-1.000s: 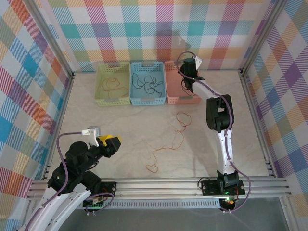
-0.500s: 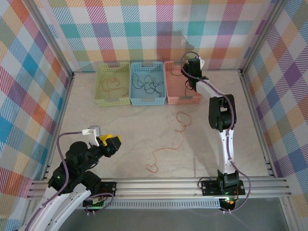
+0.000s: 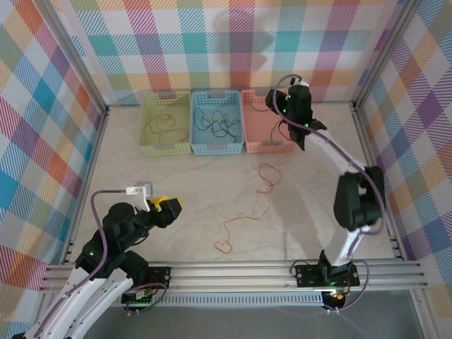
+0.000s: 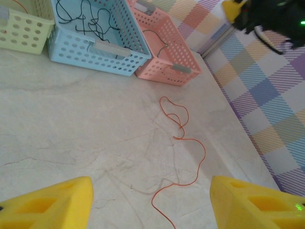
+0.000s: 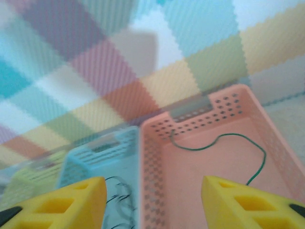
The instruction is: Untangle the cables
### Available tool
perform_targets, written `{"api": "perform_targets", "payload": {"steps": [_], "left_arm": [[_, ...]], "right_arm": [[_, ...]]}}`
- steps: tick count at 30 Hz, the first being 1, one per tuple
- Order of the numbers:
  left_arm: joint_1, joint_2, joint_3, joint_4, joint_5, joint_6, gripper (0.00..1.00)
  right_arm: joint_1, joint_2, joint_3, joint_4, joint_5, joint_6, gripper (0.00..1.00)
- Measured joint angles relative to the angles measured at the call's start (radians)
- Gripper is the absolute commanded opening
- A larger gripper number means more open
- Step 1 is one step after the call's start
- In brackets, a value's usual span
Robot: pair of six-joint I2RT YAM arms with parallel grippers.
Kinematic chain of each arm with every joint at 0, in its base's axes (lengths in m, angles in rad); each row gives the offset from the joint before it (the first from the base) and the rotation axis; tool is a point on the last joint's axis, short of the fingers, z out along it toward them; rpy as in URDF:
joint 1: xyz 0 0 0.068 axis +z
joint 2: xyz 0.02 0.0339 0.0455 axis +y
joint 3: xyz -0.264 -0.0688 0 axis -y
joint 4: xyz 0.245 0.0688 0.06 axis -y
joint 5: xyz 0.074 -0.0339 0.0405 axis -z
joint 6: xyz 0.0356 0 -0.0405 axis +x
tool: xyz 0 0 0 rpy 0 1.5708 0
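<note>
A thin orange cable (image 3: 259, 200) snakes across the table's middle; it lies loose below and between my left fingertips (image 4: 187, 143). My left gripper (image 3: 167, 206) hovers at the near left, open and empty (image 4: 152, 205). My right gripper (image 3: 280, 106) hangs above the pink basket (image 3: 267, 145), open with nothing between its yellow fingers (image 5: 152, 200). A dark green cable (image 5: 224, 142) lies loose inside the pink basket (image 5: 200, 176). Black cables (image 3: 217, 121) sit tangled in the blue basket (image 3: 217, 148). Another orange cable (image 3: 164, 123) lies in the green basket (image 3: 166, 148).
The three baskets stand side by side along the back wall. Aluminium frame rails (image 3: 240, 272) run along the near edge, and checked walls close in the left, right and back sides. The right arm (image 3: 357, 201) arches over the table's right part.
My right gripper has opened and pulled up and to the right over the pink basket; the arm's elbow swung right. The dark cable now lies free in that basket. The left arm barely shifted.
</note>
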Motion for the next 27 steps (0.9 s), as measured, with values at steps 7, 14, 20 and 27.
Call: {"api": "perform_targets", "payload": {"steps": [7,14,20,27], "left_arm": [[0.000,0.170,0.016,0.037,0.043,-0.032,0.66],[0.000,0.380,0.061,0.077,0.117,-0.058,0.66],[0.000,0.473,0.061,0.097,0.163,-0.083,0.65],[-0.042,0.555,0.061,0.114,0.171,-0.106,0.65]], "right_arm": [[0.140,-0.336,-0.368,0.068,-0.047,-0.059,0.55],[0.205,-0.461,-0.677,0.090,-0.098,-0.059,0.54],[0.220,-0.403,-0.699,0.106,-0.138,-0.090,0.54],[0.220,-0.344,-0.740,0.177,-0.179,-0.101,0.54]]}}
